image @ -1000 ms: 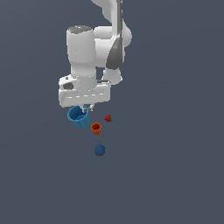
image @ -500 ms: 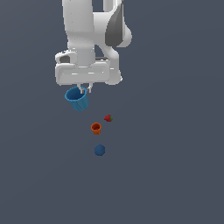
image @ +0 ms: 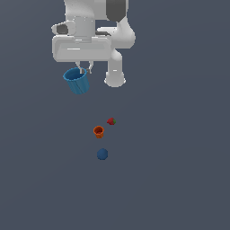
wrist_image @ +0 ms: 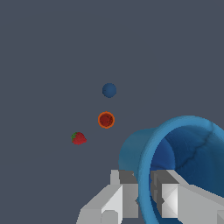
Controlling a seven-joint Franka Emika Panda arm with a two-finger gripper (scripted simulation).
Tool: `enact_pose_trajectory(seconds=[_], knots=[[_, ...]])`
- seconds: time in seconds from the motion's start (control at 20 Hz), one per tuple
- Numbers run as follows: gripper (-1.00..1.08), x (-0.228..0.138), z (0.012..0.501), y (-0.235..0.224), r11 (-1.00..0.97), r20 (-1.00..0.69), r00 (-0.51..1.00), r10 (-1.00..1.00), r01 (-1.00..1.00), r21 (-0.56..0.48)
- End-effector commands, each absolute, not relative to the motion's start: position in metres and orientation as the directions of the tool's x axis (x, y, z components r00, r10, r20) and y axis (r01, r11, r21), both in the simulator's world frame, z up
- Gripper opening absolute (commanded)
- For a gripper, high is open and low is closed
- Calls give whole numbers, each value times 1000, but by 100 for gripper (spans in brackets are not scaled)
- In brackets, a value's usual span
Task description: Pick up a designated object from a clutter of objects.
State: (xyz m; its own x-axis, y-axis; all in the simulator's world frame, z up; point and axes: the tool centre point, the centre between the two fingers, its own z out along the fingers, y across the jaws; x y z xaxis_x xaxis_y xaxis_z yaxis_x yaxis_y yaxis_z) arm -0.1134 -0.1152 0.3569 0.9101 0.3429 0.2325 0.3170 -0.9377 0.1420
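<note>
Fingers of your end effector are clamped on the rim of the bright blue tapered cup with the lighter blue rim, one finger outside the wall and one inside the mouth, as the wrist view shows where the lighter rim passes between the two grey fingers. You have the cup hanging just under the white arm's wide hand body, tilted so that its open mouth leans toward the exterior view's left and its narrower base points down and to the exterior view's right. It is well apart from the three small items on the flat grey worktop. Those three lie close together lower in the exterior view: the small orange cup sits upright with its mouth open upward, the tiny red strawberry-like piece with a green cap is just beside it toward the exterior view's right, and the small dark blue ball rests near the orange cup on its other side. None of the three touches another.
</note>
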Motion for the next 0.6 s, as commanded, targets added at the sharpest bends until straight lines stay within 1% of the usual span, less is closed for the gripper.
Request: enact_pose_trajectory(seconds=[0.0,0.3,0.55], knots=[[-100,-125,374,-116,-938,234,910,343,317,143],[-100,-146,403,-118,-938,234,910,343,317,144],[-100,-155,418,-120,-938,234,910,343,316,144]])
